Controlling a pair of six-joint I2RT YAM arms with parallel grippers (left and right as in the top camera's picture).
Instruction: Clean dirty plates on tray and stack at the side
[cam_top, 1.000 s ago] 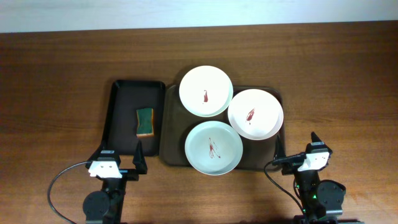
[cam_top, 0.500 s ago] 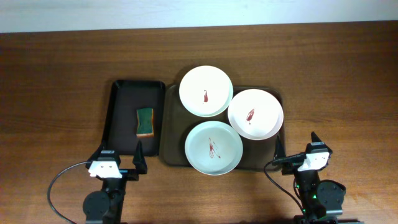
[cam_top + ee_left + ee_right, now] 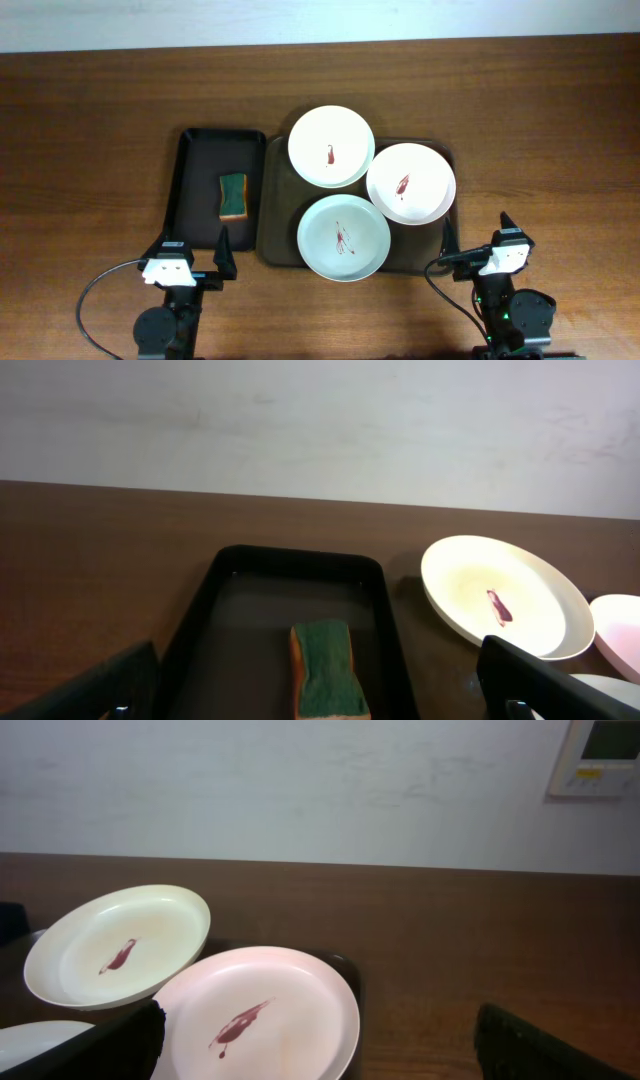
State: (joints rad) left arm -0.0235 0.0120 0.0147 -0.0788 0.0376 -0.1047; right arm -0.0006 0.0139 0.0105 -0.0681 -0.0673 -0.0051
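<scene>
Overhead: dark brown tray (image 3: 275, 205) mid-table, carrying all three plates, each with a red smear at centre. Far white plate (image 3: 331, 146) hanging over the tray's far rim. Right white plate (image 3: 411, 183) out over the right rim, just beside the far one, touching or nearly so; hard to tell. Mint-green plate (image 3: 343, 237) nearest the arms, reaching the near rim, tight against the other two.

Left of the tray, edge to edge with it: narrower black tray (image 3: 195, 165), holding a sponge (image 3: 234, 194), green face up, orange underside.

Left gripper (image 3: 192, 250) well above the near end of the black tray, fingers spread wide, holding nothing. Right gripper (image 3: 478, 235) at the brown tray's near right corner, likewise spread wide and empty. Black cable (image 3: 92, 290) looping off the left arm base over the wooden table (image 3: 100, 150).

Left wrist view: black tray's far wall beyond the sponge (image 3: 325, 682); far white plate (image 3: 500, 608) off to the right, beyond the black tray's right wall.

Right wrist view: right white plate (image 3: 255, 1018) closest, looking pinkish here, probably lighting; far white plate (image 3: 120, 958) behind and left of it; sliver of mint-green plate (image 3: 40, 1042) bottom left. Plain pale wall (image 3: 300, 780) behind, with a small wall panel (image 3: 603, 755) top right.
</scene>
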